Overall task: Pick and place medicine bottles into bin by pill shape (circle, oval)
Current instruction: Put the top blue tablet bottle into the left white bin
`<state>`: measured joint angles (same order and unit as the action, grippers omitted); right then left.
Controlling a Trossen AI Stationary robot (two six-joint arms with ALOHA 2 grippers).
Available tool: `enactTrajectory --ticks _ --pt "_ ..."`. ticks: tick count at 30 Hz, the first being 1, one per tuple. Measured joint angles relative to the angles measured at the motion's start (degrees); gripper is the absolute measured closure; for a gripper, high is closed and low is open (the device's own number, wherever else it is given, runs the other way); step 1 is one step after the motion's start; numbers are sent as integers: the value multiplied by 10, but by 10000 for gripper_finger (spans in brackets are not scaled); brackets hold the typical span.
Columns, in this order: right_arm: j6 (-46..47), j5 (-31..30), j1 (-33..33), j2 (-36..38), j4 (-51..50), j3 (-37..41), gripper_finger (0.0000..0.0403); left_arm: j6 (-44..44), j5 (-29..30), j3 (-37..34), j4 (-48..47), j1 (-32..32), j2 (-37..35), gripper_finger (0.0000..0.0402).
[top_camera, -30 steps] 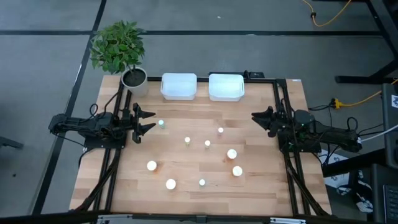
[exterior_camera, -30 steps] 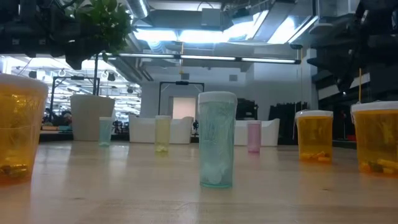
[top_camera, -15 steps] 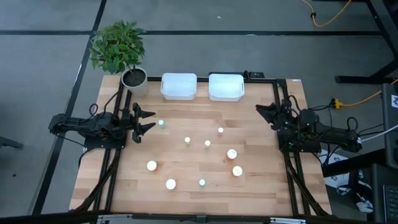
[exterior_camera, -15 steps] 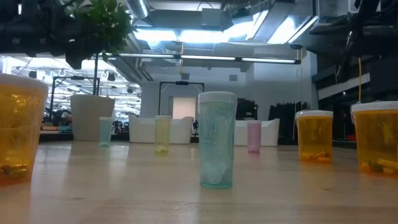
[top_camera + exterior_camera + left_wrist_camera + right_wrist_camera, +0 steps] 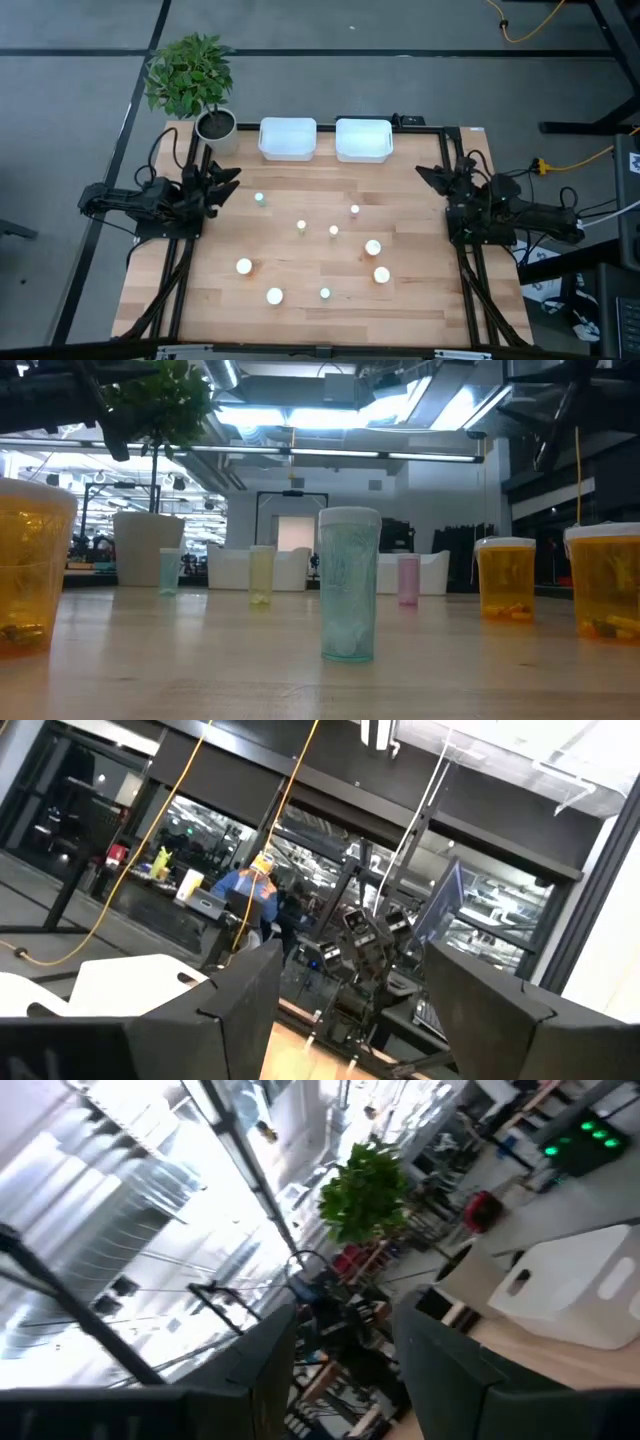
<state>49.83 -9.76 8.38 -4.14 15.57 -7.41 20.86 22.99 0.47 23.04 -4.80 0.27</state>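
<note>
Overhead, wooden table (image 5: 300, 270), scattered medicine bottles (image 5: 244, 266), grey floor (image 5: 80, 110), potted plant (image 5: 190, 80)

High cam looks straight down on whole table (image 5: 320, 250). Low cam sits at tabletop level, v. near bottles (image 5: 348, 584). Wrist cams face across table; only right shows plant (image 5: 368, 1188).

Nine small white-capped medicine bottles stand apart on the pale wooden desk (image 5: 310, 200). At the desk's far edge two white rectangular plastic bins sit side by side, the left bin (image 5: 288, 138) next to the right bin (image 5: 363, 139). A leafy green plant in a white pot (image 5: 215, 125) stands at the far left corner, left of the bins. The left tool (image 5: 225, 180) hangs at the desk's left edge near the pot; the right tool (image 5: 432, 177) at the right edge, both clear of the bottles.
</note>
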Motion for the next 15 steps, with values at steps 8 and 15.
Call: enactTrajectory --ticks 8,15 --pt "-64 8 0 -182 -9 -112 231 0 4 0 -1 0 0 165" --pt "-112 31 0 -370 -164 -259 231 0 5 0 -2 0 0 165"
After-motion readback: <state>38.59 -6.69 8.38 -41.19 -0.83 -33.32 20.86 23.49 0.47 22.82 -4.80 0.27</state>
